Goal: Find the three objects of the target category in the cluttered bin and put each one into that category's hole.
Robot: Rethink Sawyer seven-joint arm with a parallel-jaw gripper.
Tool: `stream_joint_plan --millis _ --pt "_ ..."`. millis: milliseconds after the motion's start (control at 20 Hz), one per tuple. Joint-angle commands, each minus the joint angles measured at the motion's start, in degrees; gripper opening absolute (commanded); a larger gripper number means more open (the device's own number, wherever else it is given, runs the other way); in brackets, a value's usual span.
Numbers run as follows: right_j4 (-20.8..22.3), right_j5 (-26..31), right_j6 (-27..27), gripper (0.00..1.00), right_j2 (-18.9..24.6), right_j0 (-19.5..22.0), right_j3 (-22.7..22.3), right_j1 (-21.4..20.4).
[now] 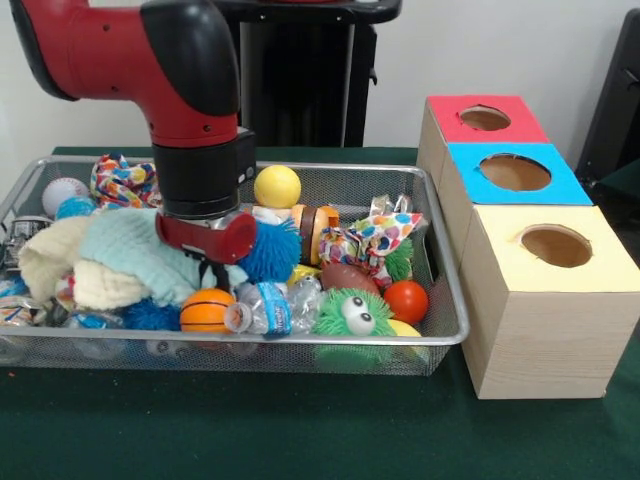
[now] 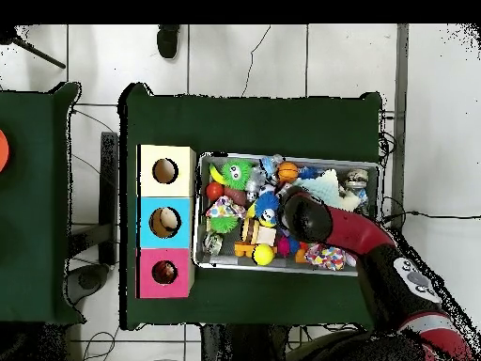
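Gripper point(image 1: 210, 268) lowered into bin point(image 1: 445, 335) clutter, above small orange basketball point(image 1: 206, 310). Finger state: cannot tell, tips buried among cloths and toys.

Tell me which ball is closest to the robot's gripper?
The little orange basketball with black lines. It lies just below the gripper at the bin's front, while the yellow ball, white ball and plain red-orange ball sit farther off.

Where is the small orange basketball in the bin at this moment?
In the front view the orange basketball lies near the front wall of the bin, just below the gripper, with a crushed plastic bottle on its right.
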State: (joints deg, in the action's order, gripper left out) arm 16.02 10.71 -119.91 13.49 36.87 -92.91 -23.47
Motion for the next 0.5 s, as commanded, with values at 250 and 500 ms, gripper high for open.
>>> stream_joint_plan --millis 250,500 --pt "-5.02 13.96 -6.27 0.00 2.93 -11.92 -8.38 3.05" --pt "-9.68 15.12 -8.82 0.00 3.43 -12.40 -11.09 1.77"
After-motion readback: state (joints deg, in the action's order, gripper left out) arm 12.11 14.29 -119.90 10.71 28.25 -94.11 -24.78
